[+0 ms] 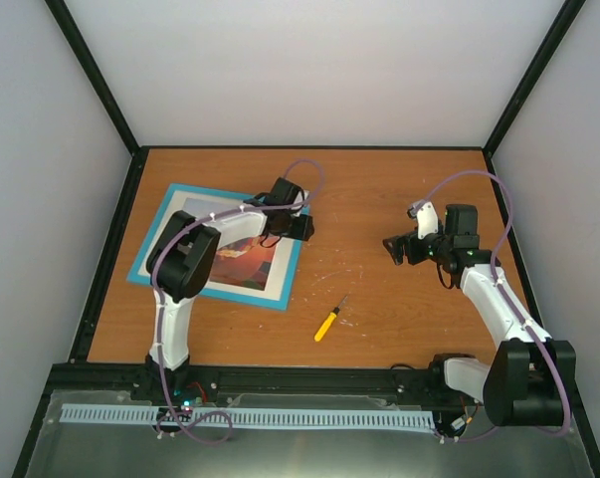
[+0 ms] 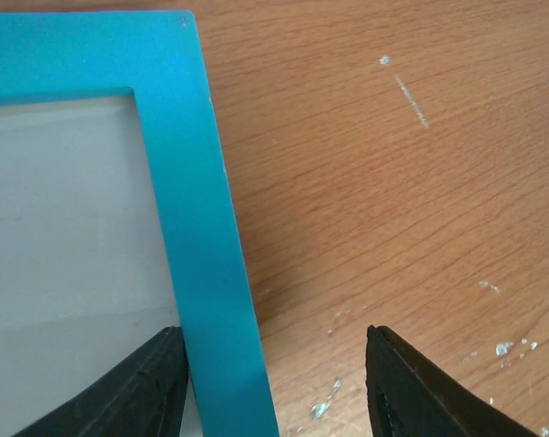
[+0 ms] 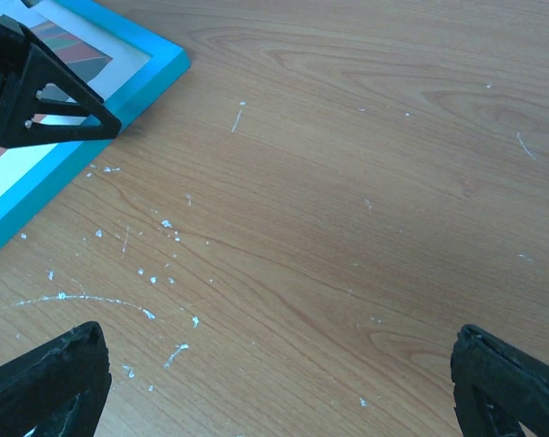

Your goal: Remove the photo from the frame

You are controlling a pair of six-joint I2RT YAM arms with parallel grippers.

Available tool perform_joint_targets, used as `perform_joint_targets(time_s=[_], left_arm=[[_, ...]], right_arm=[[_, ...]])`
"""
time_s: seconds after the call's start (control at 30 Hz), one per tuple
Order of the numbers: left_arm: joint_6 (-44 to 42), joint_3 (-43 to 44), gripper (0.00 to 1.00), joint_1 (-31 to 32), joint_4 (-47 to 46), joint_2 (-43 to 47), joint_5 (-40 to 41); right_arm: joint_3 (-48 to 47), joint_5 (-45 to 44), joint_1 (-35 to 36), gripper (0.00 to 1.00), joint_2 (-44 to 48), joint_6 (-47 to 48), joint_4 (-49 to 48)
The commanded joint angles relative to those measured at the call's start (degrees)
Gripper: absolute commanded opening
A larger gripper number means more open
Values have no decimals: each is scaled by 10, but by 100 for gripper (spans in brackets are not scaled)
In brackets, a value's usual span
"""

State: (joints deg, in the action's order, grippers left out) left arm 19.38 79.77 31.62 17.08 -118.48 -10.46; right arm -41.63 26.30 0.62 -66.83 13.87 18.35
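The turquoise frame (image 1: 205, 191) lies flat on the left half of the table, with the photo (image 1: 250, 264) inside it, partly hidden under my left arm. My left gripper (image 1: 298, 227) is at the frame's right edge. In the left wrist view its jaws (image 2: 274, 387) stand apart astride the frame's blue rail (image 2: 201, 228): one finger (image 2: 137, 391) over the white mat (image 2: 65, 228), the other finger (image 2: 429, 391) over bare wood. My right gripper (image 1: 399, 249) hovers wide open over the table (image 3: 347, 182), holding nothing. The frame's corner (image 3: 156, 73) shows in the right wrist view.
A yellow-handled screwdriver (image 1: 326, 324) lies on the wood between the arms, near the frame's lower right corner. White scratches and flecks mark the tabletop. Black rails and pale walls border the table on three sides.
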Motion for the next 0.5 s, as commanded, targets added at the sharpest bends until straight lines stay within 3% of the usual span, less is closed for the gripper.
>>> perform_joint_targets(time_s=[0.0, 0.27, 0.47], left_arm=[[-31, 23, 52, 39, 25, -33, 20], [-67, 45, 46, 85, 28, -59, 42], [-107, 51, 44, 120, 9, -62, 4]], right_arm=[[-1, -1, 5, 100, 10, -7, -10], [0, 4, 4, 100, 12, -7, -9], [3, 13, 3, 100, 9, -5, -10]])
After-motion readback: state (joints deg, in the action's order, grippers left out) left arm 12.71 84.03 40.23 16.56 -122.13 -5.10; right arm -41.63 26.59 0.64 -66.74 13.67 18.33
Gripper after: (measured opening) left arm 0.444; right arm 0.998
